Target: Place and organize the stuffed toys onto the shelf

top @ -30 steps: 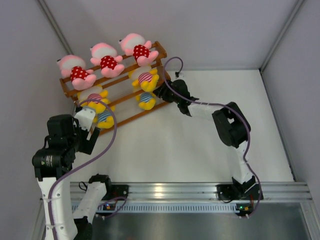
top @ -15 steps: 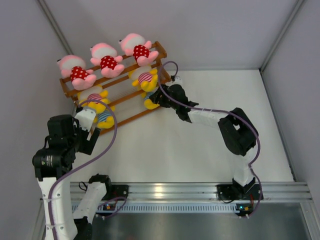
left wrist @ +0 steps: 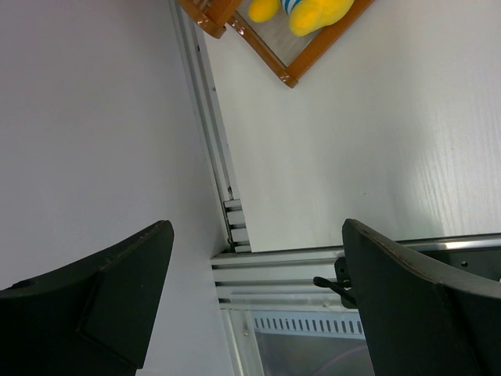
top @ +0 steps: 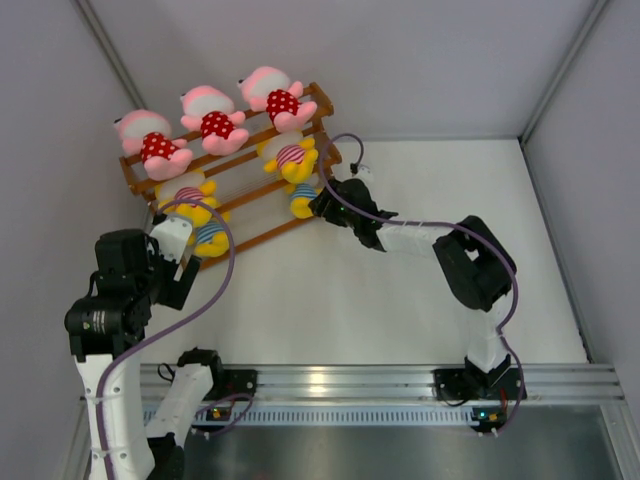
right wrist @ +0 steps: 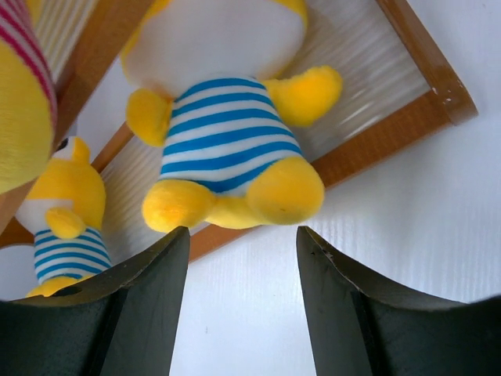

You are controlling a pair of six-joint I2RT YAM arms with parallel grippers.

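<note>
The shelf [top: 262,133] stands at the far left. Three pink stuffed toys [top: 214,128] sit on its top tier. Two pink-striped yellow toys [top: 292,157] sit on the middle tier, and two blue-striped ones [top: 301,196] on the bottom. My right gripper [top: 324,205] is open and empty, just in front of the right blue-striped toy [right wrist: 223,141], whose feet lie just past my fingertips [right wrist: 243,233] without touching them. The other blue-striped toy [right wrist: 66,227] shows at left. My left gripper [top: 172,262] hangs open and empty [left wrist: 257,227] near the shelf's left front corner [left wrist: 290,69].
The grey enclosure wall [left wrist: 94,117] and its aluminium post [left wrist: 205,102] run close by the left gripper. The metal base rail [top: 400,382] crosses the near edge. White tabletop [top: 400,300] lies to the right of the shelf.
My right gripper moved from the shelf's right end to the front of the right blue-striped toy, then drew back slightly. That toy shifted a little. The left arm has not moved.
</note>
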